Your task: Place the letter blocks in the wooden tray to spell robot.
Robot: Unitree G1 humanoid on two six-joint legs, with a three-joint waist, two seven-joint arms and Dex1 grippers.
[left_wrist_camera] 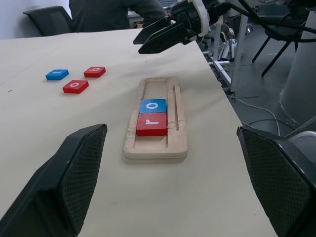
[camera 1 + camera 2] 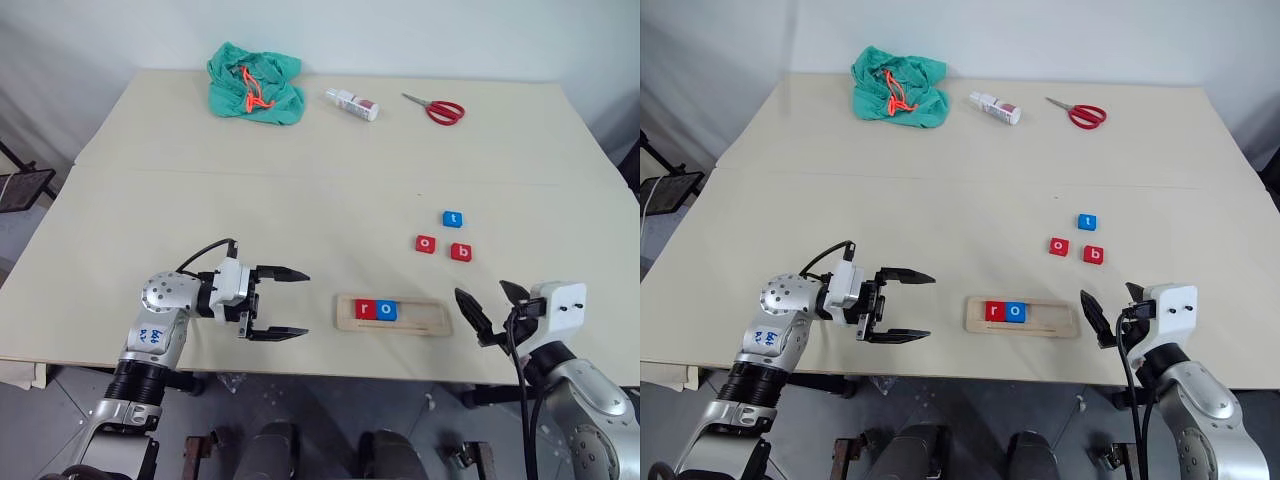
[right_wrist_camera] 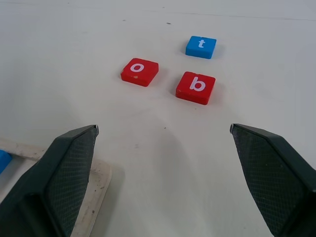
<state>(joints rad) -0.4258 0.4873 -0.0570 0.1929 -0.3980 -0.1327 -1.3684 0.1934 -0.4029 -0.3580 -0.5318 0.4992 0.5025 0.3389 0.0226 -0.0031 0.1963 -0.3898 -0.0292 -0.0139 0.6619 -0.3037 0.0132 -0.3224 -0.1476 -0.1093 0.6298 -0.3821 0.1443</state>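
The wooden tray (image 2: 393, 316) lies near the table's front edge and holds a red r block (image 2: 366, 310) and a blue o block (image 2: 388, 311) side by side at its left end. Behind it to the right, loose on the table, lie a red o block (image 2: 426, 244), a red b block (image 2: 461, 252) and a blue t block (image 2: 453, 218). My left gripper (image 2: 287, 303) stands open just left of the tray, pointing at it, with nothing between its fingers. Just right of the tray's end, my right gripper (image 2: 493, 308) is open and empty, with the three loose blocks ahead of it.
At the table's far side lie a green cloth bag (image 2: 254, 83) with an orange cord, a small white bottle (image 2: 352, 104) and red-handled scissors (image 2: 436, 108). The table's front edge runs just below the tray.
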